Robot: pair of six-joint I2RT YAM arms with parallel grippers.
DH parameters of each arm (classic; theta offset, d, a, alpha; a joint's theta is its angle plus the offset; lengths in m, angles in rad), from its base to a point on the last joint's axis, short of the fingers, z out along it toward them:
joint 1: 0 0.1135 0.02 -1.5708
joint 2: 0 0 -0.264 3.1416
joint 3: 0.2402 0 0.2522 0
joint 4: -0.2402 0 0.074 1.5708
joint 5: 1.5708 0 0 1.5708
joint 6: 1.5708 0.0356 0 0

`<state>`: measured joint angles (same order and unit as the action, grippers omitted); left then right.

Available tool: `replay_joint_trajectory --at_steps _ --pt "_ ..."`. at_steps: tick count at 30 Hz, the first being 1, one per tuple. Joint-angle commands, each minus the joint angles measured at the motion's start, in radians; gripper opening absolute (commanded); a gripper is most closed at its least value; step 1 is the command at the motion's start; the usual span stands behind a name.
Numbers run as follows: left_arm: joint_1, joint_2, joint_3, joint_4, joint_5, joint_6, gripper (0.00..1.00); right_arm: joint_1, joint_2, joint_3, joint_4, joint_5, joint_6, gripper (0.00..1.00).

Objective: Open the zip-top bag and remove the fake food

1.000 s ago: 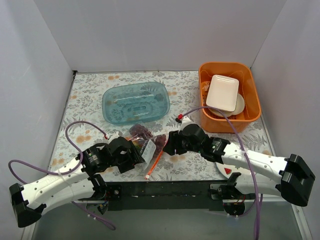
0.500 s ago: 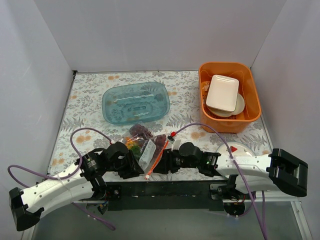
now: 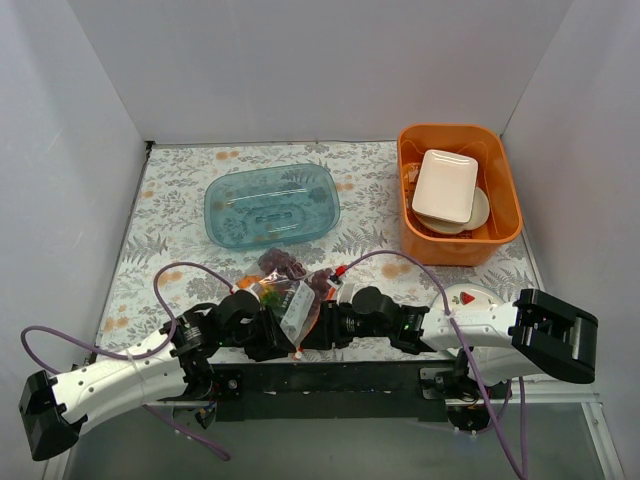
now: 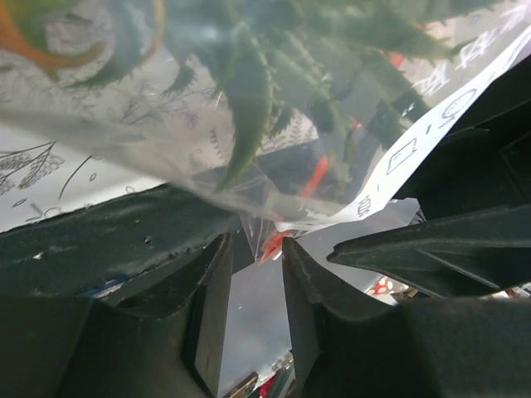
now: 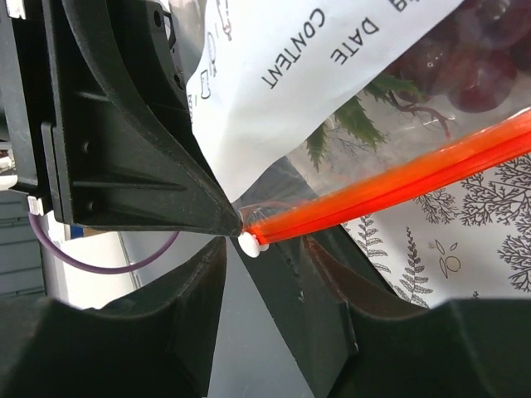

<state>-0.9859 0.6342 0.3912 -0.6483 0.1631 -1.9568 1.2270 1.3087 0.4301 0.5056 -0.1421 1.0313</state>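
The zip-top bag is clear plastic with a white label and hangs at the table's near edge between both grippers. Its orange-red zip strip shows in the right wrist view and ends in a white slider. Inside I see green pineapple leaves, an orange pineapple body and purple grapes. My left gripper is closing on the bag's near corner. My right gripper is open, with its jaws on either side of the slider.
A translucent teal tray sits at the back centre. An orange bin with white dishes stands at the back right. A watermelon-printed plate lies under my right arm. A black bar runs along the near edge.
My right gripper has moved left and toward the near edge, down to the slider end of the zip strip. My left gripper has come down to the bag's near corner.
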Motion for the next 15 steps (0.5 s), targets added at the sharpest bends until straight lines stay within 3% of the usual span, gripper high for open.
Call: replay_joint_trajectory --at_steps 1,7,15 --pt "-0.007 0.010 -0.021 0.094 0.023 -0.010 0.27 0.009 0.003 -0.005 0.068 -0.010 0.033 0.48" --pt "-0.010 0.036 -0.040 0.173 -0.002 -0.013 0.22 0.020 0.006 -0.010 0.065 -0.008 0.042 0.46" --pt "-0.010 0.087 -0.048 0.305 -0.002 -0.027 0.00 0.023 -0.069 -0.076 0.037 0.058 0.065 0.46"
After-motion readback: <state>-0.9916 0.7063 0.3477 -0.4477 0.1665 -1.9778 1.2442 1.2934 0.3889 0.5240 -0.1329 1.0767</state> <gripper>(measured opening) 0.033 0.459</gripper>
